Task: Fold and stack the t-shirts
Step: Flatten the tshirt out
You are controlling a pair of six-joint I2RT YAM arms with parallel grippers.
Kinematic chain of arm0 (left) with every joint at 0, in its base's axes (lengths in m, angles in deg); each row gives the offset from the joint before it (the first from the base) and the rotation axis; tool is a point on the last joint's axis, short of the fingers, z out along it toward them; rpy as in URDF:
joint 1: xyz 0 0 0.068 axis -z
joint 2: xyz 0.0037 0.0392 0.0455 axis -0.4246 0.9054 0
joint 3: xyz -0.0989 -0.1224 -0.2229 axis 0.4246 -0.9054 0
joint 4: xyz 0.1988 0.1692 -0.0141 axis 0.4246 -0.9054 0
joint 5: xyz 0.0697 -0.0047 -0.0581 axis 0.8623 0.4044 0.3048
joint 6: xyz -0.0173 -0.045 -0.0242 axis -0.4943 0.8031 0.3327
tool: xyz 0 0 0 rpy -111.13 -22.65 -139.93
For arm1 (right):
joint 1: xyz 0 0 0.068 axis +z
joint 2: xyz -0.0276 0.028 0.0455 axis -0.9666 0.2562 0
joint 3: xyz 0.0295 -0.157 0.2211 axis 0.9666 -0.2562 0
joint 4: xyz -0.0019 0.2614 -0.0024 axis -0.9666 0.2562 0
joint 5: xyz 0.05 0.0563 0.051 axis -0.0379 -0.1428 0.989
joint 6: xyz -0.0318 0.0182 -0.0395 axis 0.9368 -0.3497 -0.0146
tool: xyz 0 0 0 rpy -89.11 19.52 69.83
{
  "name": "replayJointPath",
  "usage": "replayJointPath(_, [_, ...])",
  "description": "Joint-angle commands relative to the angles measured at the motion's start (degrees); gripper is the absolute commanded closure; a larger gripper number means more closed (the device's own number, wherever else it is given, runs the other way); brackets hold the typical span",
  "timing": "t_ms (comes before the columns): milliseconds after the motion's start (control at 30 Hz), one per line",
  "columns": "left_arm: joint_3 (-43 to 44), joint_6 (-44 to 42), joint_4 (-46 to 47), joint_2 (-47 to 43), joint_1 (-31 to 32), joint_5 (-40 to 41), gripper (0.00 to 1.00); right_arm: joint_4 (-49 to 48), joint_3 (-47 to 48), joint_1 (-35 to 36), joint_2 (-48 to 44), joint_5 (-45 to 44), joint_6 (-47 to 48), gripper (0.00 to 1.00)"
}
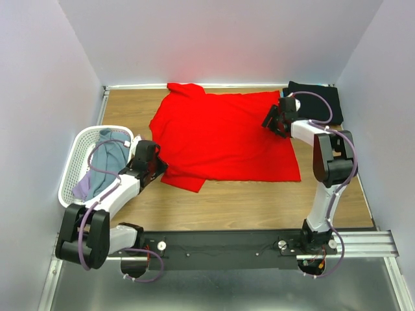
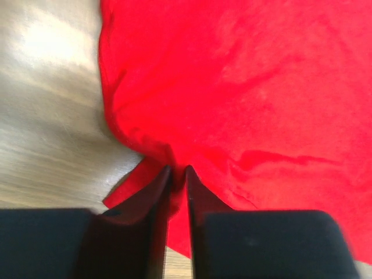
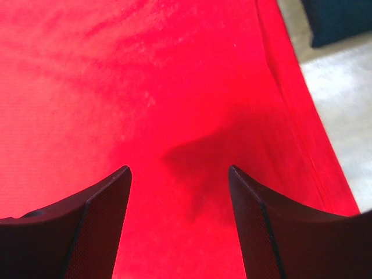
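A bright red t-shirt [image 1: 220, 136] lies spread over the middle of the wooden table, its lower left corner folded under. At that corner my left gripper [image 1: 160, 167] has its fingers almost together, with a bunched ridge of the red t-shirt [image 2: 244, 104] below the empty tips [image 2: 177, 170]. My right gripper [image 1: 271, 122] hovers over the shirt's upper right edge. Its jaws [image 3: 180, 171] stand wide apart, with only flat red t-shirt [image 3: 145, 87] below them. A folded black t-shirt [image 1: 321, 97] lies at the back right corner and shows as the dark corner [image 3: 337, 20] in the right wrist view.
A white mesh laundry basket [image 1: 71, 168] stands at the left edge, holding a grey-blue shirt [image 1: 107, 165] and a lavender one [image 1: 81, 188]. Bare wood [image 1: 259, 197] runs along the front of the table. White walls close in the back and sides.
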Motion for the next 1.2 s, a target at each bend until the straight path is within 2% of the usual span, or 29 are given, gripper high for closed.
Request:
replayJointPath(0, [2.39,-3.2,-0.74,-3.11,0.09,3.07,0.68,5.5,-1.48,-0.41,-7.79,1.06,0.61,0.25])
replayJointPath(33, [2.57,-3.21,-1.62,-4.25,0.09,4.55,0.59,5.94,-2.18,-0.41,-9.12,0.63,0.26,0.25])
replayJointPath(67, [2.39,-3.03,-2.76,-4.87,0.09,5.26,0.58,6.46,-4.11,-0.49,-10.44,0.27,-0.35,0.25])
replayJointPath(133, [1.43,-1.81,-3.64,-7.14,0.09,6.32,0.47,6.73,-6.84,-0.41,-13.52,0.01,-0.88,0.25])
replayJointPath(233, [-1.73,1.35,-5.49,-11.18,0.17,7.64,0.47,7.26,-12.81,-0.41,-19.67,-0.7,-1.94,0.25])
replayJointPath(400, [-9.55,6.28,-5.76,-18.57,1.49,8.26,0.55,8.05,-21.87,-0.41,-32.06,-0.87,-3.34,0.26])
replayJointPath(500, [-11.41,10.14,-7.24,-21.48,5.34,10.97,0.6,8.75,-27.75,-0.41,-37.68,-1.48,-3.7,0.27])
replayJointPath(567, [-11.14,11.46,-7.95,-21.75,6.23,13.08,0.6,9.36,-29.25,-0.49,-39.63,-1.92,-3.7,0.27])
replayJointPath(767, [-7.99,11.92,-8.22,-12.97,8.96,18.71,0.61,10.95,-32.16,-0.41,-43.85,-2.1,-4.66,0.27])
replayJointPath(833, [-6.92,11.47,-8.22,-9.28,10.11,19.6,0.66,11.21,-32.16,-0.49,-44.64,-2.46,-4.66,0.27])
replayJointPath(967, [-4.73,12.26,-8.83,-6.64,15.02,23.19,0.68,12.09,-31.37,-0.49,-45.52,-3.95,-4.05,0.27])
replayJointPath(1167, [-2.27,13.75,-11.37,-4.09,17.84,24.96,0.69,12.45,-29.26,-0.49,-43.6,-3.77,-3.52,0.27])
